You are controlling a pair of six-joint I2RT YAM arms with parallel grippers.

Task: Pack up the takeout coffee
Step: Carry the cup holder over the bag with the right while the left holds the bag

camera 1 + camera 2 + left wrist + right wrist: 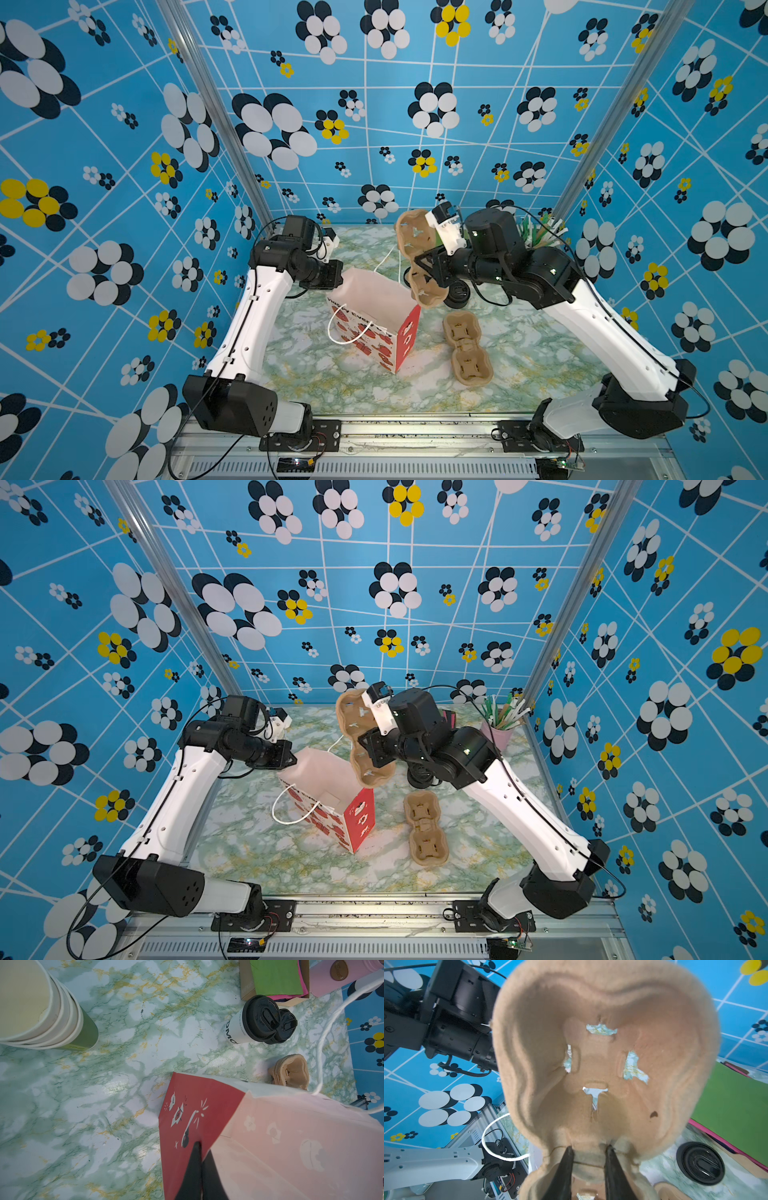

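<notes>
1. Takeout coffee [251, 1020] sits toward the tabletop's [124, 1064] far edge, outside the bag [193, 1109]; right arm [582, 299] could topple it.
2. Right gripper [588, 1151] clamps tilted carrier [654, 1053]; might snag the bag.
3. Left gripper [200, 1153] pinches bag wall; could tear.

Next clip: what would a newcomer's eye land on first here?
First, the brown cup carrier, held up on edge in the right pincer beside the open red-and-white paper bag at mid-table. Next, the left pincer, pinching that bag's rim. In the left wrist view, the lidded coffee cup stands untouched on the marbled table next to a stack of black lids.
</notes>
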